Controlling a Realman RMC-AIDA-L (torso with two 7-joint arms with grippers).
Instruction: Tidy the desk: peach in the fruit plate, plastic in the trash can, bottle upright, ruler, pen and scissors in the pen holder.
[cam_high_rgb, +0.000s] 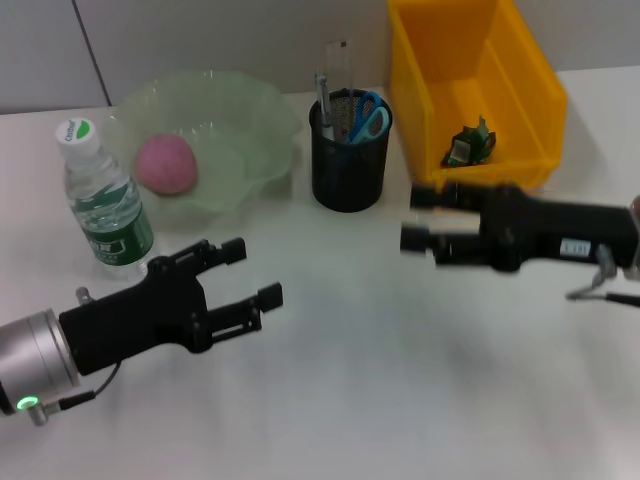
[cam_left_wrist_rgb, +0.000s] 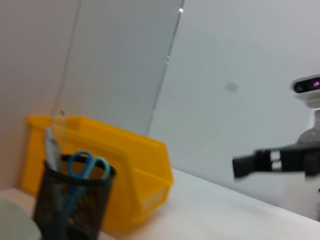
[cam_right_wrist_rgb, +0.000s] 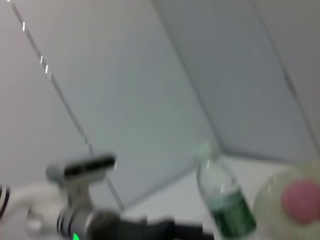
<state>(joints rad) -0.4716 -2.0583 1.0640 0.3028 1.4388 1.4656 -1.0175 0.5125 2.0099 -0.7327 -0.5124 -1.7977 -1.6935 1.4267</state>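
The pink peach (cam_high_rgb: 166, 164) lies in the pale green fruit plate (cam_high_rgb: 250, 120) at the back left. The water bottle (cam_high_rgb: 104, 200) stands upright beside the plate. The black mesh pen holder (cam_high_rgb: 348, 160) holds blue scissors (cam_high_rgb: 371, 116), a pen (cam_high_rgb: 324, 104) and a clear ruler (cam_high_rgb: 338, 62). Crumpled green plastic (cam_high_rgb: 470, 144) lies in the yellow bin (cam_high_rgb: 520, 80). My left gripper (cam_high_rgb: 252, 272) is open and empty above the table at the front left. My right gripper (cam_high_rgb: 414, 216) is open and empty in front of the bin.
The white table (cam_high_rgb: 380, 380) runs to a grey wall at the back. The left wrist view shows the pen holder (cam_left_wrist_rgb: 75, 205), the yellow bin (cam_left_wrist_rgb: 135, 170) and my right arm (cam_left_wrist_rgb: 280, 159). The right wrist view shows the bottle (cam_right_wrist_rgb: 224, 200) and peach (cam_right_wrist_rgb: 300, 199).
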